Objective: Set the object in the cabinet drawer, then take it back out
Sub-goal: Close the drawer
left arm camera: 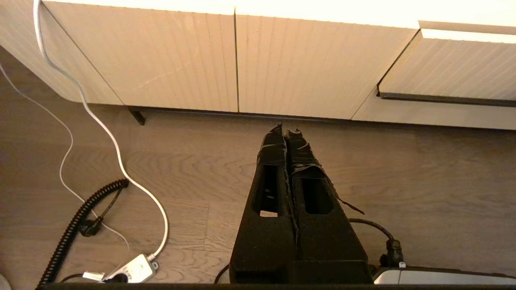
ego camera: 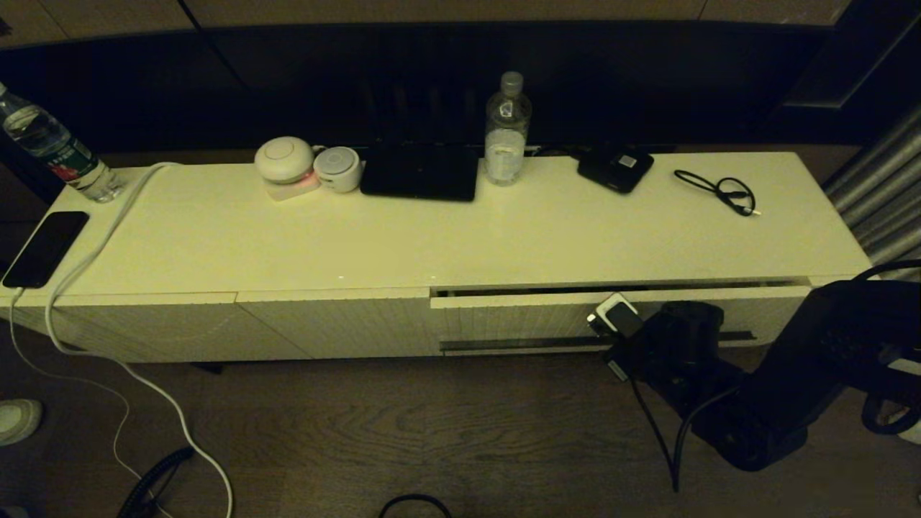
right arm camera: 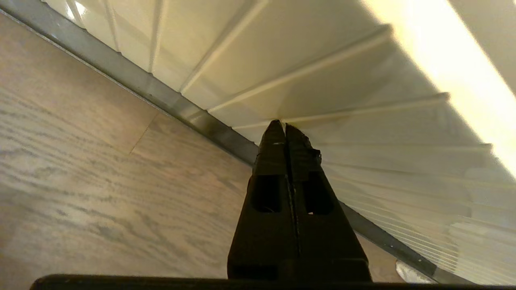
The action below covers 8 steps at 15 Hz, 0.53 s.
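Umbrella: not visible | cabinet drawer (ego camera: 575, 316): slightly open | right hand (right arm camera: 285, 127): closed, empty, at drawer front | left hand (left arm camera: 287, 131): closed, parked

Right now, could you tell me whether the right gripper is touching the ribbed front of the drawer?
Touching, as far as the right wrist view shows: the shut tips of the right gripper meet the ribbed drawer front with no gap visible, just above its dark handle strip.

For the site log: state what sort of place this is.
Probably a living room or hotel room: a long low cream cabinet on wood flooring, bearing water bottles, a phone on charge and small gadgets.
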{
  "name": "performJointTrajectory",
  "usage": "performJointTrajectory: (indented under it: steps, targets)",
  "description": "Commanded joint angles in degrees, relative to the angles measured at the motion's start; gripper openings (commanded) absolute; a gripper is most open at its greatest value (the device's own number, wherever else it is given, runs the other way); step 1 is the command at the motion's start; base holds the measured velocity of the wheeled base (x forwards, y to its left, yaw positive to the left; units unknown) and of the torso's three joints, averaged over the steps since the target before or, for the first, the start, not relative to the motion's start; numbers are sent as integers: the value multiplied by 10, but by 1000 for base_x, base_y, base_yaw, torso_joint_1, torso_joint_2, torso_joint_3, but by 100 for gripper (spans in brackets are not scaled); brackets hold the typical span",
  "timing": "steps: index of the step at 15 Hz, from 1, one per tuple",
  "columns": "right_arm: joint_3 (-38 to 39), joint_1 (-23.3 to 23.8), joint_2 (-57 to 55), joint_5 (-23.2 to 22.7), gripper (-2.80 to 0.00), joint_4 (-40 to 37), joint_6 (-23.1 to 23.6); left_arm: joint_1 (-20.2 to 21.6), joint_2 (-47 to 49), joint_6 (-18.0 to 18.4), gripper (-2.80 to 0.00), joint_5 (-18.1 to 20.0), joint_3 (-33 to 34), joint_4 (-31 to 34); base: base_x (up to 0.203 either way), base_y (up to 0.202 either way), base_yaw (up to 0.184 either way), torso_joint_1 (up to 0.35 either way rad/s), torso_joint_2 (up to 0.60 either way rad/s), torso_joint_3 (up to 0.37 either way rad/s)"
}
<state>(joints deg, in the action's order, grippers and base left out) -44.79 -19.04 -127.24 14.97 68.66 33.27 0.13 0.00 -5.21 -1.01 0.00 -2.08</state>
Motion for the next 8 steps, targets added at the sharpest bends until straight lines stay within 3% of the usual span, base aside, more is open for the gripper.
performJointTrajectory:
  steps: [1,8]
  targets:
    - [-16,1,-12,1,-280,4,2,0,-1,-1,-280,0,1,0,0,0,0,0,0,0]
    - [-24,-1,-8,17,-280,3,2,0,-1,-1,-280,0,0,0,0,0,0,0,0,0]
